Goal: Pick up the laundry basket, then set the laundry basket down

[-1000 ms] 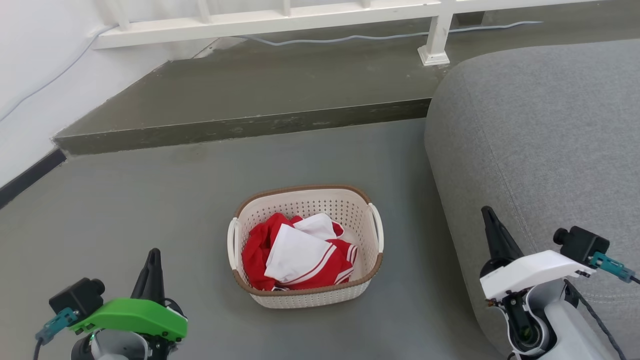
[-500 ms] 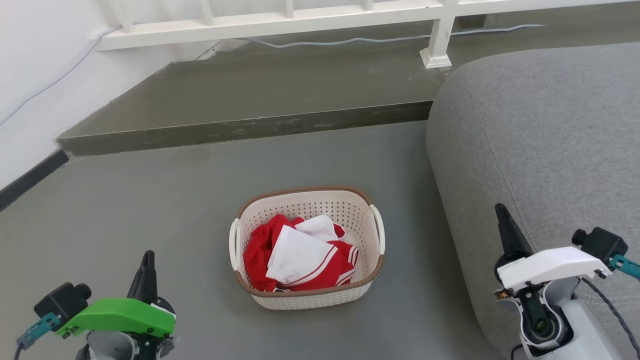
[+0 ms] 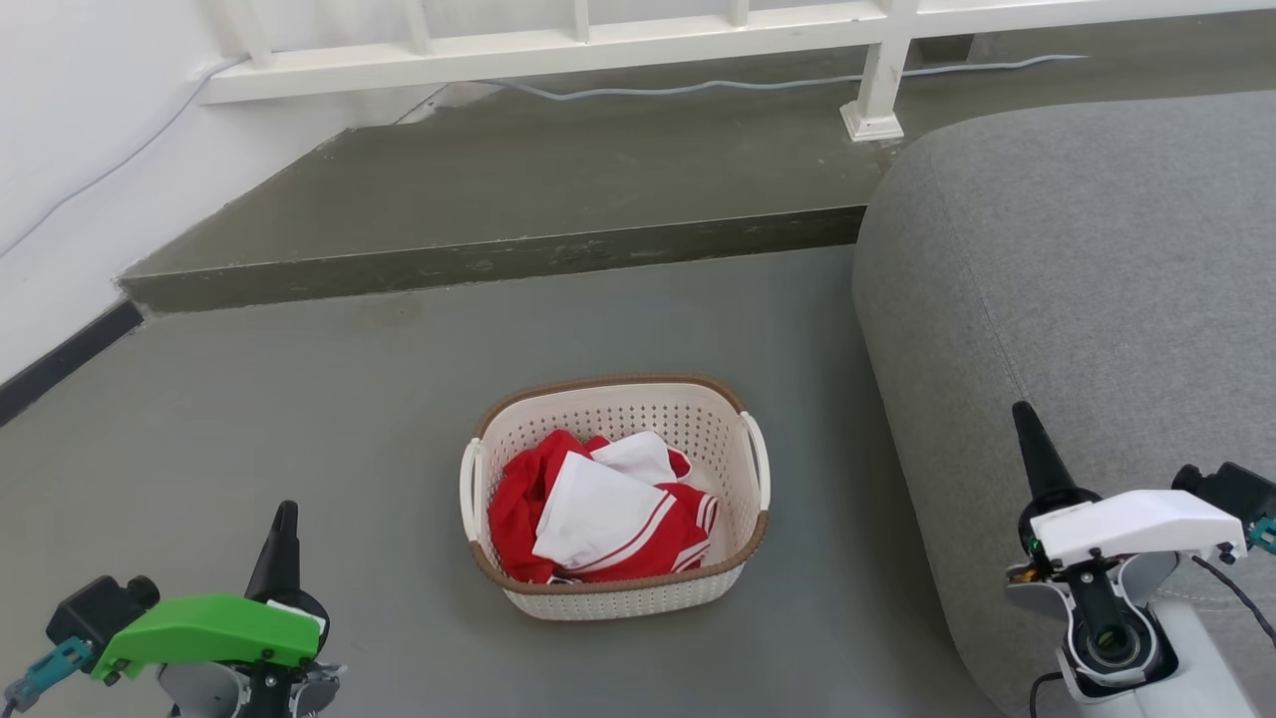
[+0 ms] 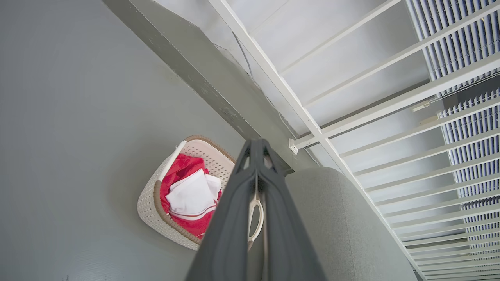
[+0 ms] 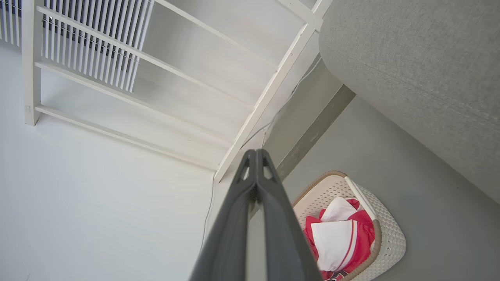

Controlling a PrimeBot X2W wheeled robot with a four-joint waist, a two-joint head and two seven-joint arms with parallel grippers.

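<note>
The laundry basket [image 3: 628, 596] stands on the grey floor in the middle of the head view, cream-white and perforated with a brown rim and white loop handles at its two sides. Red and white clothes [image 3: 598, 509] lie inside it. My left gripper [image 3: 284, 511] is at the lower left, shut and empty, well clear of the basket. My right gripper [image 3: 1023, 411] is at the lower right, shut and empty, over the sofa's edge. The basket [image 4: 152, 207] also lies beyond my shut left gripper [image 4: 256, 141] in the left wrist view, and the basket [image 5: 390, 238] lies beside my right gripper [image 5: 256, 151] in the right wrist view.
A grey sofa [image 3: 1077, 279] rises to the right of the basket. Behind the basket a raised concrete step [image 3: 498, 259] crosses the floor, with a white railing [image 3: 558, 45] and a cable on it. A white wall [image 3: 60, 150] with dark skirting runs along the left.
Both grippers have drawn back toward the bottom corners of the head view, away from the basket. The basket has stayed where it stood; the camera shifted slightly.
</note>
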